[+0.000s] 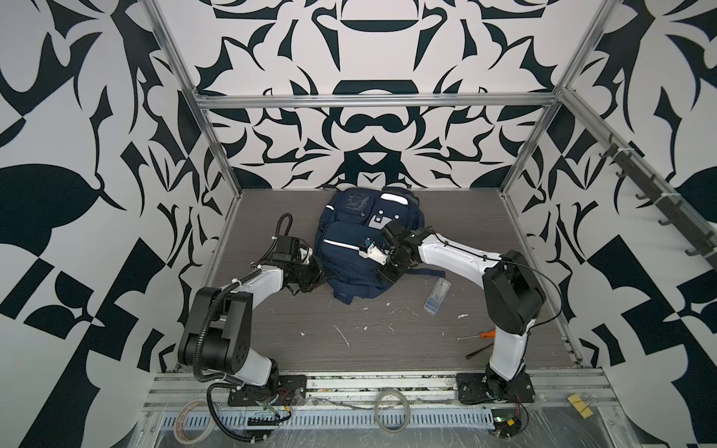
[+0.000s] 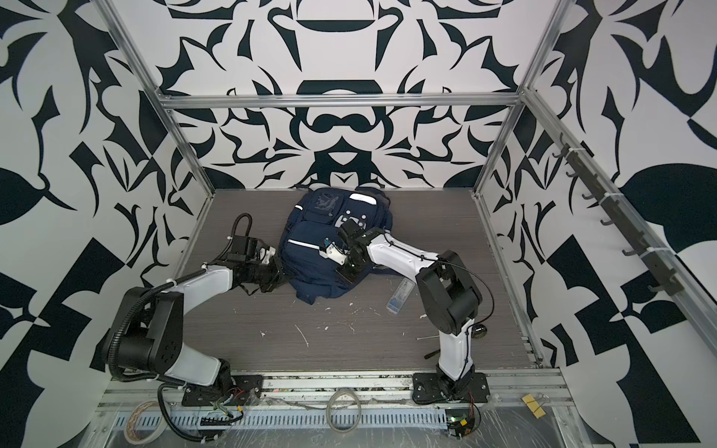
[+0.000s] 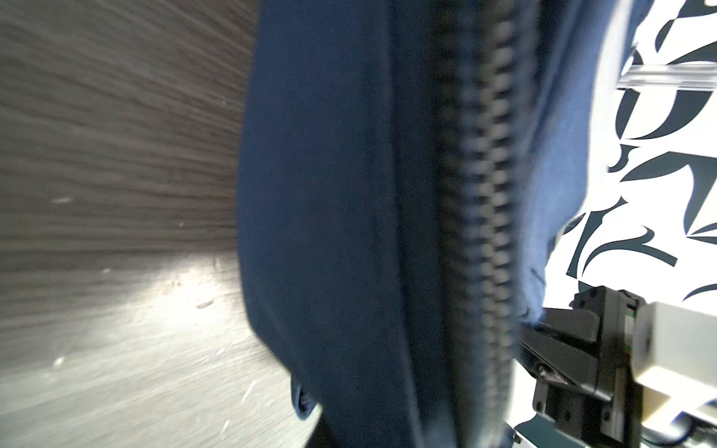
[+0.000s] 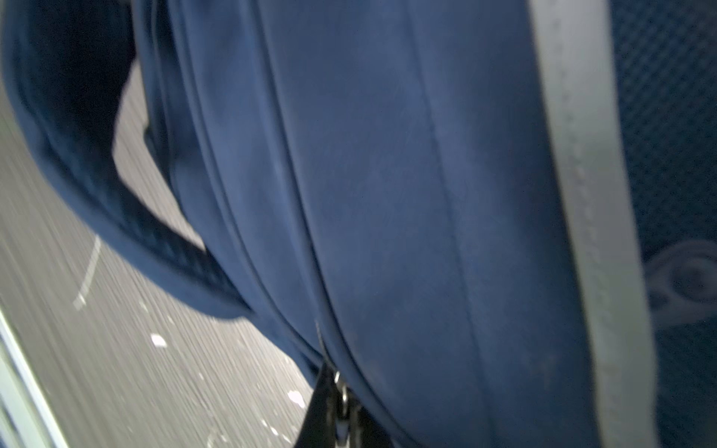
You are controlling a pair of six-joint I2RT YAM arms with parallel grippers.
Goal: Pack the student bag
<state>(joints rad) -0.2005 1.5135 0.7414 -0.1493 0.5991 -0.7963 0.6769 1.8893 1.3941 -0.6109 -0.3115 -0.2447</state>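
Right gripper (image 4: 336, 411) clamped on zipper pull (image 4: 342, 388) at backpack (image 1: 349, 248) right edge; left gripper (image 1: 313, 272) closed beside its left side.

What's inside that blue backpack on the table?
Nothing inside shows. The student bag lies front up on the table, and its zip looks closed where visible, so any contents are covered by navy fabric.

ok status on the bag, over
Left gripper shut beside student bag. Right gripper shut on its zipper pull. Clear plastic case lies apart, nothing blocking.
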